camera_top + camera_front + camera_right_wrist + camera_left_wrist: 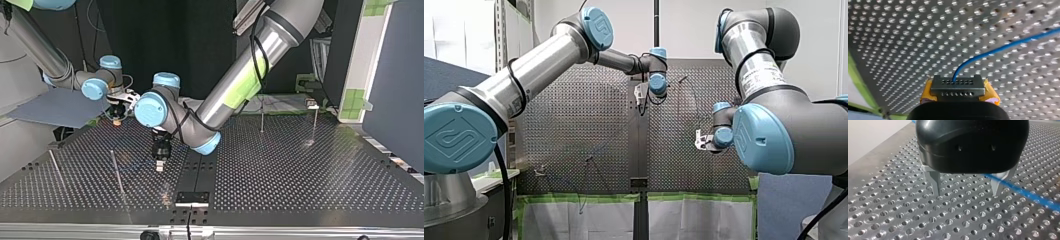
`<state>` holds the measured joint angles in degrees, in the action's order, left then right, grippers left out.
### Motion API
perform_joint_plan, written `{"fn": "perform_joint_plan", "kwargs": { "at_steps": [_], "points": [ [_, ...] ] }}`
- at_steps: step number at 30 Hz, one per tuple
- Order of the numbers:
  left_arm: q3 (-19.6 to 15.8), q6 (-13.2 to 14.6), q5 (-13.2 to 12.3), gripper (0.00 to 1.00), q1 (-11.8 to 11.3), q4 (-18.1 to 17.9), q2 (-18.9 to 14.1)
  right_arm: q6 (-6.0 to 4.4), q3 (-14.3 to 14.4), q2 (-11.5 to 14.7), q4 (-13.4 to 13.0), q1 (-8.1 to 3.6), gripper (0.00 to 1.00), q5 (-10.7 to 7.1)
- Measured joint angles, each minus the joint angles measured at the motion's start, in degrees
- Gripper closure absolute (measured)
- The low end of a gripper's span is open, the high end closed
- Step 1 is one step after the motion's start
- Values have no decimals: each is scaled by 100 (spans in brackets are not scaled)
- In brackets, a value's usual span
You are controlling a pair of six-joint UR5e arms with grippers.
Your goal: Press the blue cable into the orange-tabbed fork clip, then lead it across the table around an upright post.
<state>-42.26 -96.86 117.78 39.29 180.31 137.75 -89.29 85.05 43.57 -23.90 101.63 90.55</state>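
Two arms, front view: left arm (549, 60) reaches to the middle of the surface (574, 150), and right arm (764, 75) comes in beside it. What either holds is too small to read.
Top view: left fingers (160, 165) point down just above the surface, near a post (116, 172). The gap of the right fingers (116, 120), farther back, is unreadable.
Left wrist view: housing (973, 145) hides the finger roots. Left fingers stand wide apart, holding nothing. Cable (1023, 192), blurred, passes behind one finger and runs off outside the gap.
Right wrist view: right fingers, yellow-padded, are closed on the cable. It leads out ahead from between them, curves across the surface, and is cut off at the view's edge.
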Motion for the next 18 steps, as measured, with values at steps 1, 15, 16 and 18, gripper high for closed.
{"fn": "perform_joint_plan", "kwargs": {
  "at_steps": [1,15,16,18],
  "points": [
    [3,2,18,0,4,5,0,-1,1,-43,-14,-3,100,13],
    [13,-36,100,0,19,116,0,-24,78,-540,-421,-128,100,181],
    [16,-45,100,0,19,121,0,-23,77,-573,-443,-144,100,182],
    [17,-53,115,0,22,128,0,-21,78,-651,-492,-186,100,184]
  ]
}}
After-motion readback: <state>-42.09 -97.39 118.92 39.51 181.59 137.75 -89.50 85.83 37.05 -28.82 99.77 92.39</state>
